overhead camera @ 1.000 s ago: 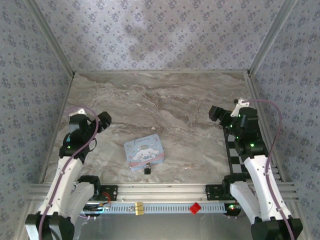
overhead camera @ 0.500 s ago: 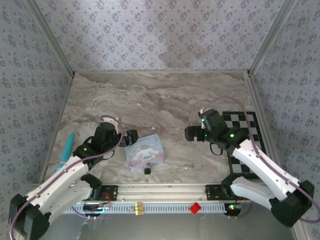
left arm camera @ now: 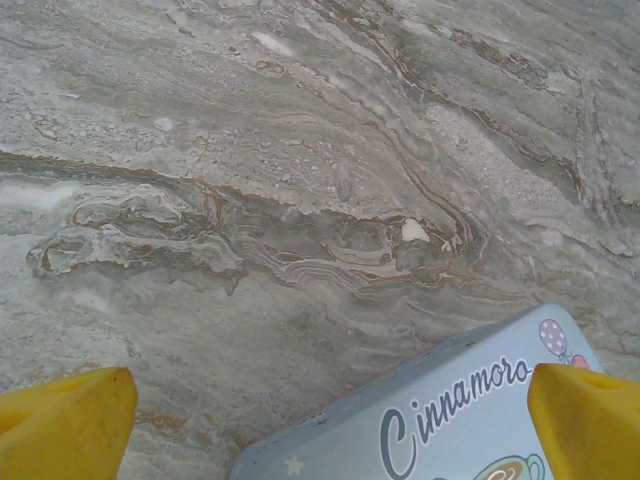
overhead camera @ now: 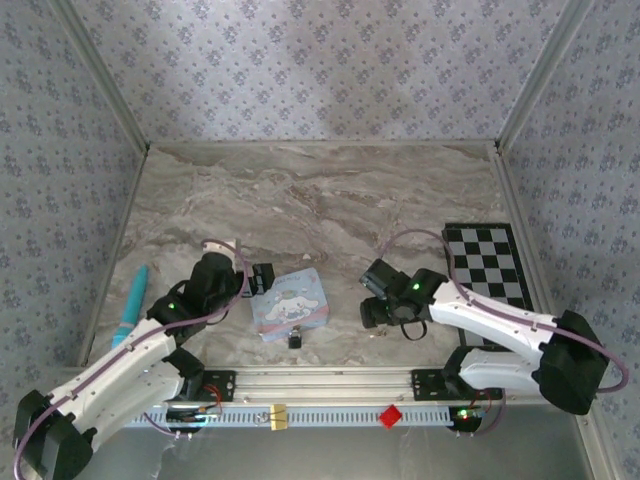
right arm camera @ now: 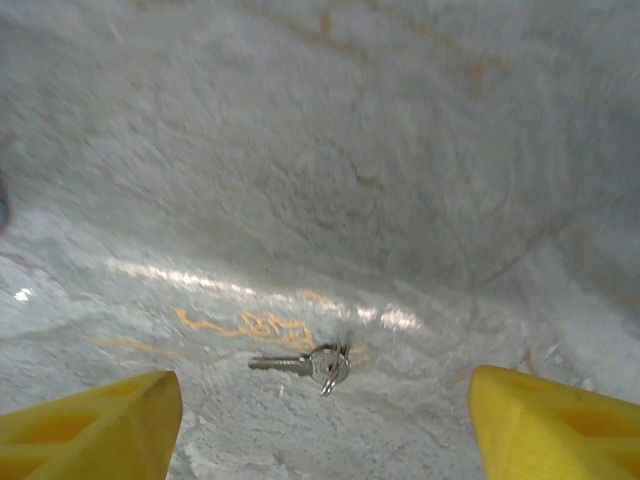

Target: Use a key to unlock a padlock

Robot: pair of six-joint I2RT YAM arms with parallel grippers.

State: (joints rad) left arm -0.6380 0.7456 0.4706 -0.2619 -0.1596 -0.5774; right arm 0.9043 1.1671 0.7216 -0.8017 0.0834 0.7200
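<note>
Nothing is held yet, so we read this as the reach-in before any unlocking. The padlock (overhead camera: 296, 339), a tiny dark block, sits on the marble worktop (overhead camera: 320, 200) at 6 o'clock of the light-blue tin (overhead camera: 290, 302), right against its near edge. We cannot tell whether it hangs from the tin's clasp or merely lies beside it.

That position probably explains the left arm. The left gripper (overhead camera: 262, 280) hovers at 9 o'clock of the tin with its yellow fingers (left arm camera: 70, 420) spread wide. In the left wrist view the tin's lettered corner shows between them. We judge it is set there to steady the tin so the lock does not skid when a key goes in.

The key (right arm camera: 305, 364) lies flat on the worktop. In the right wrist view it is silver, with its blade pointing to 9 o'clock and its ring at the 3 o'clock end. The right gripper (overhead camera: 372, 294), at 3 o'clock of the tin and apart from it, is tipped down over the key. Its jaws stand apart, one to each side and clear of the metal. Straddling the key this way makes sense, since closing would pinch the ring end and leave the blade free for the keyhole. The key is thin and lies on hard stone, so we expect the fingertips must reach the surface or they will slide over it.

A checkered board (overhead camera: 490, 265) at 3 o'clock lies out of the way.
</note>
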